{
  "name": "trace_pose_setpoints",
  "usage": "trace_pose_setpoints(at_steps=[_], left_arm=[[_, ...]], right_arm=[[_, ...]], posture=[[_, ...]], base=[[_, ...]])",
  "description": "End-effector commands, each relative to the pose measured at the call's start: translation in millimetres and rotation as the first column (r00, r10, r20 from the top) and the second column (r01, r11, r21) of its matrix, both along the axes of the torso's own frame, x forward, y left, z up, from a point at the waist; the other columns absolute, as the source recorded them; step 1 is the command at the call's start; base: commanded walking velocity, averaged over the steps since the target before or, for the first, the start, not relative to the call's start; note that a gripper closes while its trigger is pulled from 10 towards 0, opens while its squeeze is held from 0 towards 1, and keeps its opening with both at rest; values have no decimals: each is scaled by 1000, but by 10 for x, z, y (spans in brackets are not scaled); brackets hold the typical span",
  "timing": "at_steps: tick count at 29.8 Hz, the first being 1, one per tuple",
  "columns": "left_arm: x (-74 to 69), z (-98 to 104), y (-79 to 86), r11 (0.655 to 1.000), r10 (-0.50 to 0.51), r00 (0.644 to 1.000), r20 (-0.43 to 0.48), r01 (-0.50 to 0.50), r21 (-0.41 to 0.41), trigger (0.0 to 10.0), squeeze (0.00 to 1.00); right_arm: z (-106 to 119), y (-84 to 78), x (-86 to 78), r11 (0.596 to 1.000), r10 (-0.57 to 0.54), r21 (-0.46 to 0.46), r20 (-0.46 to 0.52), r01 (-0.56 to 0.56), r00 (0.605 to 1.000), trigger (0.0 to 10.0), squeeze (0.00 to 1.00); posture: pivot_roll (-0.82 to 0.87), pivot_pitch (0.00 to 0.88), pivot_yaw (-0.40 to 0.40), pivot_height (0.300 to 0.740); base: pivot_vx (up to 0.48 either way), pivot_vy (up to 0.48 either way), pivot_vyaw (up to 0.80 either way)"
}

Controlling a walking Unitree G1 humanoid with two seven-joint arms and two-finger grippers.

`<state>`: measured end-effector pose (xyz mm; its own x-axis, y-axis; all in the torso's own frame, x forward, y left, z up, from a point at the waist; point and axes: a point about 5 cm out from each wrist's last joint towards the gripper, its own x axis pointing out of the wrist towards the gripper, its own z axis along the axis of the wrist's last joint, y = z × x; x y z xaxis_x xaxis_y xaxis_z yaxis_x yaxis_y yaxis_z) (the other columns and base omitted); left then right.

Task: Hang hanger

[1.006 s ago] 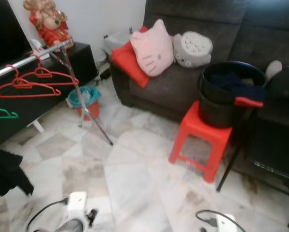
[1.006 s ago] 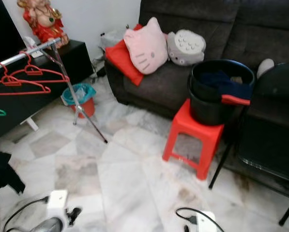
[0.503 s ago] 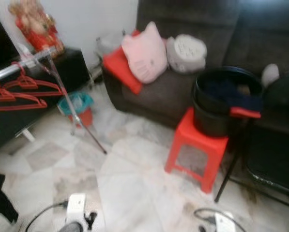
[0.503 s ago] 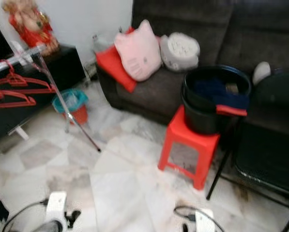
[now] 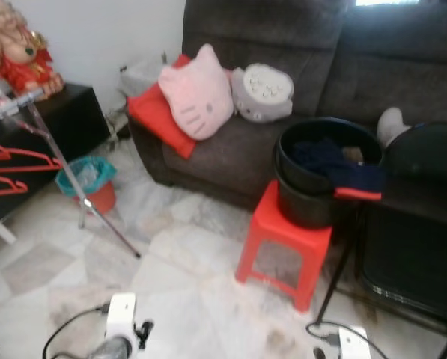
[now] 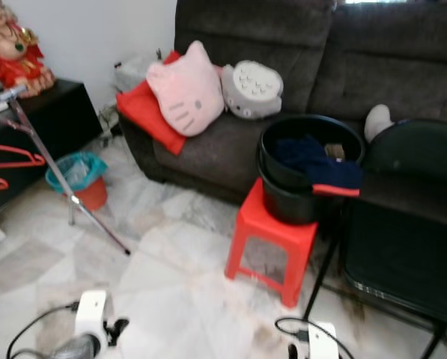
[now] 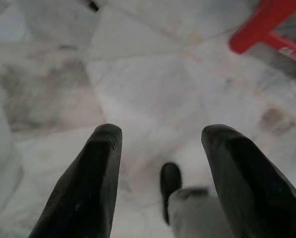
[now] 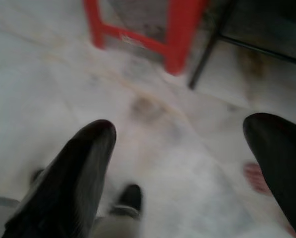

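Note:
Two red hangers hang on the silver rail of a clothes rack at the far left edge. A black bucket holding dark clothes, with a red-trimmed piece draped over its rim, stands on a red stool in front of the sofa. Both arms are held well above the floor. My left gripper is open over marble tiles with nothing between its fingers. My right gripper is open too, with the stool's legs ahead of it.
A dark sofa carries a pink cat cushion, a red cushion and a grey plush. A black folding chair stands right of the stool. The rack's slanted leg and a teal bin are on the left.
The camera has turned to the right: the rack and red hangers slid to the left edge, and the green hanger and black garment left the picture. The stool and bucket now sit nearer the middle.

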<state>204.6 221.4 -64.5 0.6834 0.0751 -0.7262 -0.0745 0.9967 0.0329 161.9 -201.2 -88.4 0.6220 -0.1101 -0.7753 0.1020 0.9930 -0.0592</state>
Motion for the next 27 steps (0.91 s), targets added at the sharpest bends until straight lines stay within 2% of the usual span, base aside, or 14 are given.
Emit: trace_pose_setpoints(at_steps=[1,15,27], left_arm=[[-33,-27,-13,1000,-1,1000,-23,1,-1,10000,0],[-36,-30,-21,1000,-8,1000,-25,8,-2,10000,0],[-41,-35,-27,1000,-8,1000,-28,8,-4,10000,0]], right_arm=[[-19,-3,-50,1000,-3,1,-11,3,1000,10000,0],[-25,-6,-64,1000,-8,1,-15,8,1000,10000,0],[-23,-5,-62,1000,0,-1,-12,0,1000,10000,0]], posture=[[34,0,18,740],[32,0,19,740],[31,0,17,740]], base=[[296,0,0],[294,0,0],[290,0,-627]])
